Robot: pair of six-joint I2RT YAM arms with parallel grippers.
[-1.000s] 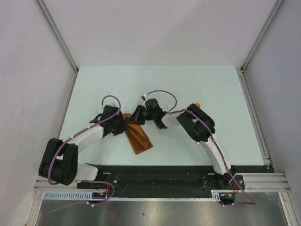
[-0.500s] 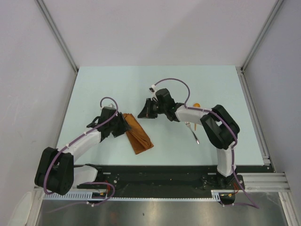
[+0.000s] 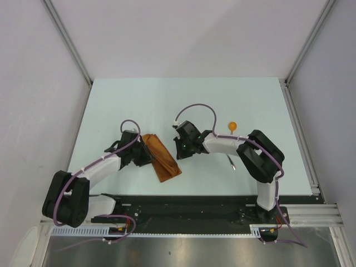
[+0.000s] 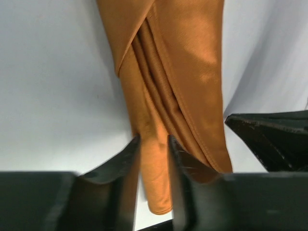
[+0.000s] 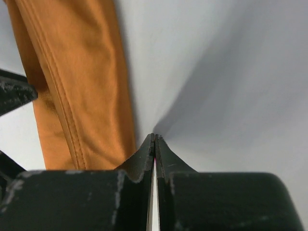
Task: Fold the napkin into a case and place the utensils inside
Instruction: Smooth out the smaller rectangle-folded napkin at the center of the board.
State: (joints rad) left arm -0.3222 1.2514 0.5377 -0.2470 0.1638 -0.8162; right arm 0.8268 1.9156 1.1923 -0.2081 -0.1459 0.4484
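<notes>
The napkin lies folded as a narrow rust-orange case [image 3: 163, 158] at the table's near middle, also in the left wrist view [image 4: 187, 72] and the right wrist view [image 5: 77, 82]. My left gripper [image 3: 146, 156] is at the case's left side, and its jaws [image 4: 150, 142] stand a narrow gap apart with a fold of the cloth between them. My right gripper [image 3: 180, 148] is shut and empty [image 5: 154, 138], with its tips down by the case's right edge. The spoon [image 3: 233, 125] and the fork [image 3: 231, 162] lie to the right, partly behind the right arm.
The pale table [image 3: 133, 105] ends at a black rail [image 3: 183, 201] near the arm bases. Grey walls stand on the left, back and right. The right gripper's body [image 4: 274, 139] shows at the right of the left wrist view.
The right gripper left the case's far end, swung up and right, then came back down beside the case's right edge. The left gripper stayed at the case's left side.
</notes>
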